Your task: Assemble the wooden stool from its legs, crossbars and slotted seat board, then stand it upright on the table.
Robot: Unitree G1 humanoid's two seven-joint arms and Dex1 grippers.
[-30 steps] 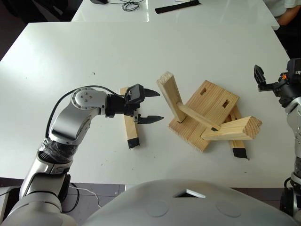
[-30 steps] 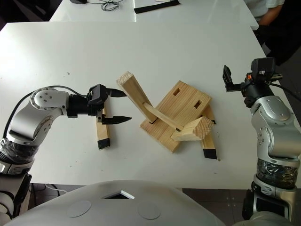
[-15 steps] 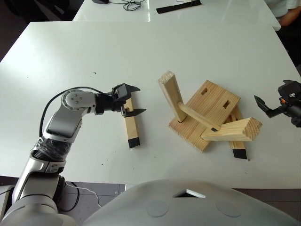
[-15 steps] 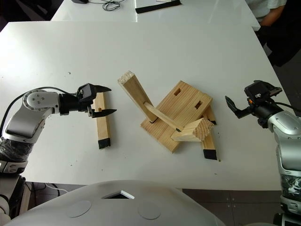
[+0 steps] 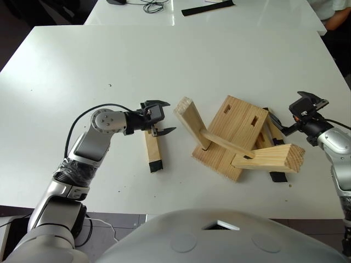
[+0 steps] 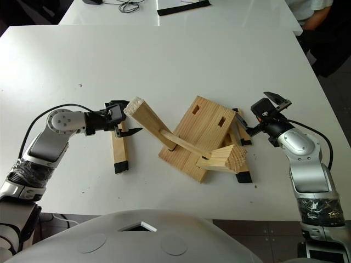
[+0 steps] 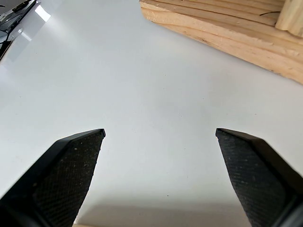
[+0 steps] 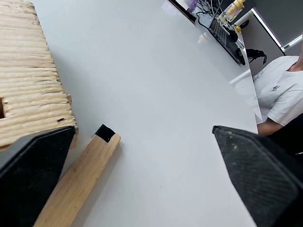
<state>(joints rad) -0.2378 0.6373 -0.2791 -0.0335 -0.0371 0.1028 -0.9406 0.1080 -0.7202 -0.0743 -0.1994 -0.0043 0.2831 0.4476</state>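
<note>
- White tabletop (image 5: pixel 164 60) fills the scene, and a second white table (image 5: pixel 263 16) stands behind it with black cables (image 5: pixel 151 5) and a flat black strip (image 5: pixel 207 7) on it.
- A rectangular, pale wooden slotted seat board (image 5: pixel 241 118) lies right of the table's centre, tilted, with two rectangular slots showing in its upper face.
- A thick pale wooden leg block (image 5: pixel 189 120) rises at a slant from the board's left corner.
- A thin wooden crossbar slat (image 5: pixel 222 139) runs from that block across the board to a second thick wooden leg block (image 5: pixel 269 158), which lies along the board's near right corner.
- Two narrower wooden legs with black tips (image 5: pixel 277 176) stick out from under the board's right side.
- Well left of the board, a loose narrow wooden leg with a black end (image 5: pixel 152 150) lies flat on the table.
- The left gripper (image 5: pixel 171 116) hovers over the far end of this loose leg, just beside the slanted block's top; its fingers are spread and grasp nothing.
- The right gripper (image 8: pixel 143 130) sits near the seat board's right edge, fingers spread wide and empty, with the board's edge and one black-tipped leg ahead of them.
</note>
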